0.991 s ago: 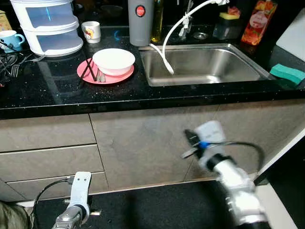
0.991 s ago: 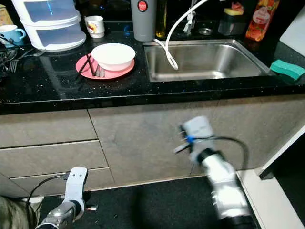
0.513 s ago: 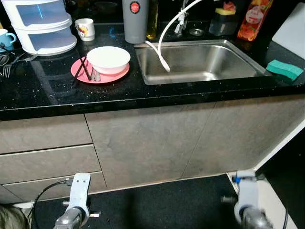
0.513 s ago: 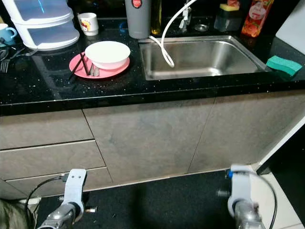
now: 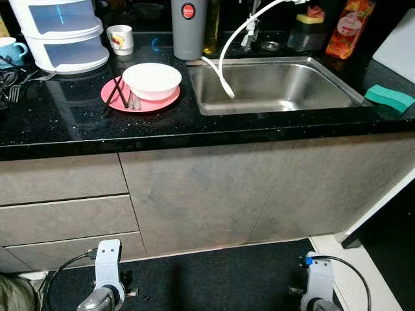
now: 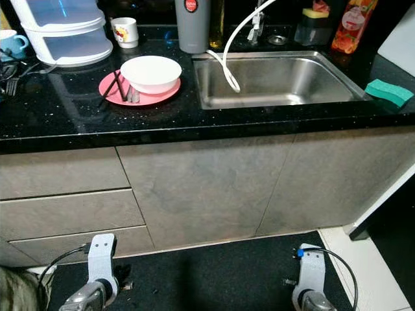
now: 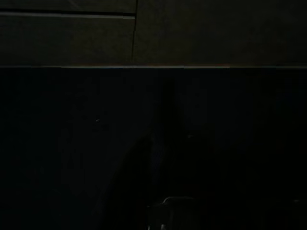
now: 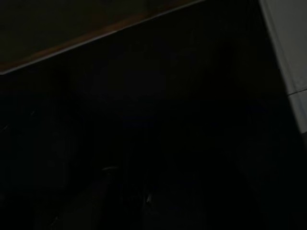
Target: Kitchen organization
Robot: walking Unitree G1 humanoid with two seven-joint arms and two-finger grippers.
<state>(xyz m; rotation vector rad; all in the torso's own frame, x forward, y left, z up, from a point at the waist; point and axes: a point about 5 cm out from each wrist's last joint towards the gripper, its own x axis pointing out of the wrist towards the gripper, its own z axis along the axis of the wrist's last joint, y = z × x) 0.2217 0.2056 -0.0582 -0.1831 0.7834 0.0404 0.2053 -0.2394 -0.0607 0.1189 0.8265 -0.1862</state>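
— Step in hand?
— Retreat, I judge. White bowl (image 5: 152, 79) sits on the pink plate (image 5: 140, 97), left of the sink (image 5: 275, 84). Both arms hang low; whether their jaws are released or clenched, I cannot tell.
— Next?
— Probably keeping both arms low.

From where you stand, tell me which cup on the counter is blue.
The blue mug at the far left edge, beside the stacked white containers. The other cup, right of those containers, is white with a printed picture.
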